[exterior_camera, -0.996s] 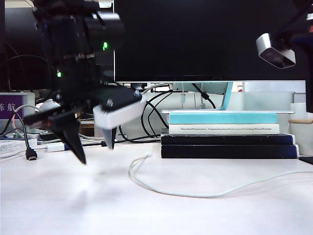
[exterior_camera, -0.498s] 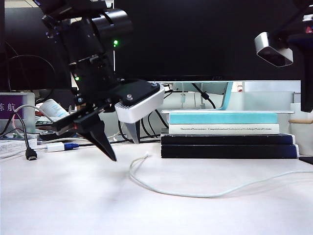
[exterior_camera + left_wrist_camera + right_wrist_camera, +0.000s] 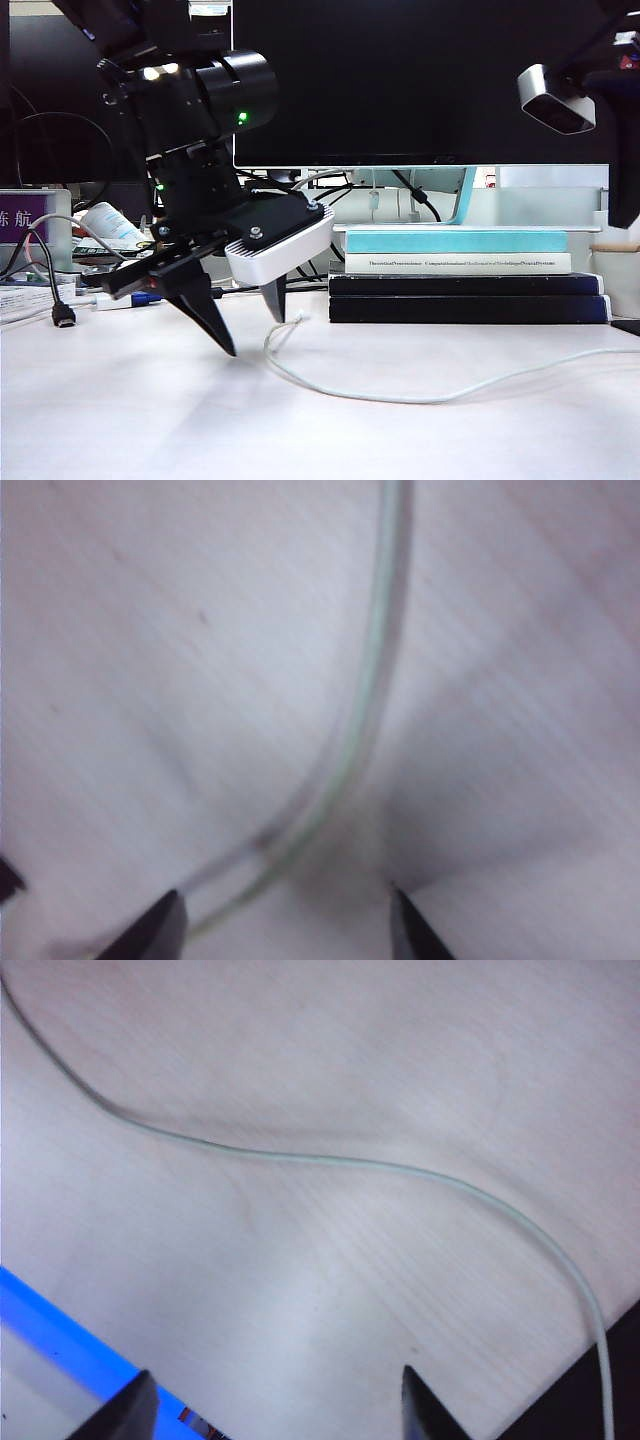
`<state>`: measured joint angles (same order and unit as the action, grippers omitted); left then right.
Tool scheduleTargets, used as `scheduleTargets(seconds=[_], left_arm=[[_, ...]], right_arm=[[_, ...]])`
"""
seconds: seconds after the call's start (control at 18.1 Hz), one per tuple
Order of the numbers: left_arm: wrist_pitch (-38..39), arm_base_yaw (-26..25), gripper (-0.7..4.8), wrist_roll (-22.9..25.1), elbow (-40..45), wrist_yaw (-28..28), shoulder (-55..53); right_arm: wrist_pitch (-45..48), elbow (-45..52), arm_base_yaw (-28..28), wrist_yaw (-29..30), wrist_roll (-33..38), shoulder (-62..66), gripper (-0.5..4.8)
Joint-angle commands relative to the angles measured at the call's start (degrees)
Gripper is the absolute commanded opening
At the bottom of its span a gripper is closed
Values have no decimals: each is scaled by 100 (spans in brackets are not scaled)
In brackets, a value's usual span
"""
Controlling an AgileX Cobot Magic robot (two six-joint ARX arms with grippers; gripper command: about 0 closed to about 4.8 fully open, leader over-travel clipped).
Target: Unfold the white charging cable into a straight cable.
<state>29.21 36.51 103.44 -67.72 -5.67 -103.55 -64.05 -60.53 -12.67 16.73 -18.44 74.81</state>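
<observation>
Left gripper: the left gripper (image 3: pixel 245 325) hangs low over the table (image 3: pixel 120 420) at about 9 o'clock in the exterior view, dark fingertips (image 3: pixel 222 340) pointing down, spread apart with nothing between them. In the left wrist view the left gripper (image 3: pixel 285 930) has its two tips either side of the cable.
Right gripper: only its two dark tips show in the right wrist view, right gripper (image 3: pixel 275 1410), spread wide and empty above the tabletop; in the exterior view only its wrist camera (image 3: pixel 556 100) shows, at 2 o'clock.
White charging cable: the white charging cable (image 3: pixel 400 396) lies loose on the table, its small plug end (image 3: pixel 300 319) just beside the left gripper's farther finger, then curving toward 6 o'clock and running out to 3 o'clock. Blurred in the left wrist view (image 3: pixel 375 690); an S-curve in the right wrist view (image 3: pixel 330 1160).
Books: a stack of books (image 3: pixel 465 275) lies behind the cable, at 3 o'clock from the left gripper.
Monitor: a dark monitor (image 3: pixel 400 80) fills 12 o'clock.
</observation>
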Motion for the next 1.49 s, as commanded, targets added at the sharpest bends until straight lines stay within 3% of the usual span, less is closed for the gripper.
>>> scheduleTargets(seconds=[0.06,0.11,0.17,0.28,0.44,0.5,0.55,0.72,1.0,1.22,1.27,1.38,1.49], left_arm=[[-234,57,272,28,-20,-214,-11],[-236,94,263,28,-20,-229,-35],[-234,122,201,26,-20,-208,-103],[-205,127,133,9,-20,-151,-221],[-223,149,75,-7,-20,-28,-321],[-350,153,9,-103,-20,133,-321],[-505,162,-6,-321,-20,273,-319],[-748,138,-5,-1263,-157,697,-306],[-675,114,-5,-2267,-208,1541,-306],[35,114,-5,-4033,-210,1945,-240],[315,114,-5,-4750,-210,1937,-208],[708,107,-5,-5272,-210,2004,-186],[1027,33,-5,-5438,-210,2332,-179]], right_arm=[[118,-17,-7,168,0,-17,305],[149,-17,-7,186,0,-15,305],[188,-17,-7,223,0,-15,305],[186,-17,-7,289,0,-15,305],[195,-15,-7,282,-2,-17,305],[219,-15,-7,284,-2,-15,305],[251,-15,-7,286,0,-15,305],[345,-15,-7,293,2,-15,305],[369,-15,-7,299,42,-17,305],[385,-15,-7,306,42,-17,305],[411,-15,-7,455,42,-17,305],[450,-17,-7,737,42,-17,305],[431,-15,-7,802,42,-17,305]])
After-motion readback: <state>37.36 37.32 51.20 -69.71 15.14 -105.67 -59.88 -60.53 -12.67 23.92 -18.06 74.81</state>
